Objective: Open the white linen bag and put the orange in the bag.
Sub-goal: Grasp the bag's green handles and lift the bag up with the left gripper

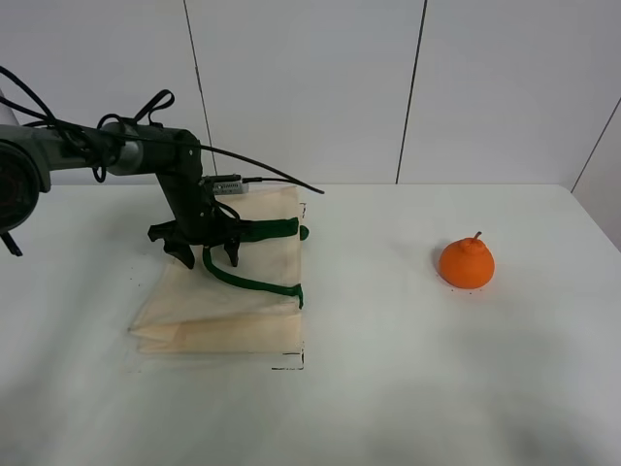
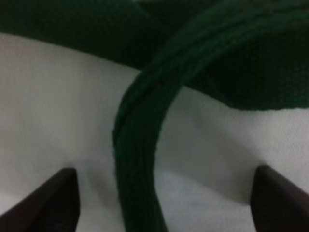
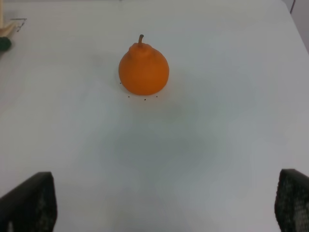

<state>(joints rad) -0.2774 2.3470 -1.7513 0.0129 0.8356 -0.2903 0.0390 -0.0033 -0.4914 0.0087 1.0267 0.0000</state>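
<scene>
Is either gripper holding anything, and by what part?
Nothing held. Left gripper open astride the green handle; right gripper open, apart from the orange.

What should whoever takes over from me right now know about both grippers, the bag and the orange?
Left gripper: jaws open, low over the bag, astride a green handle, not closed on it.
Right gripper: jaws open, empty, facing the orange; out of the high view.
The bag lies flat on the table, on the left; the orange stands apart to its right.
Done: nothing yet.
Left: grip the handle, open the bag, put the orange in.
</scene>
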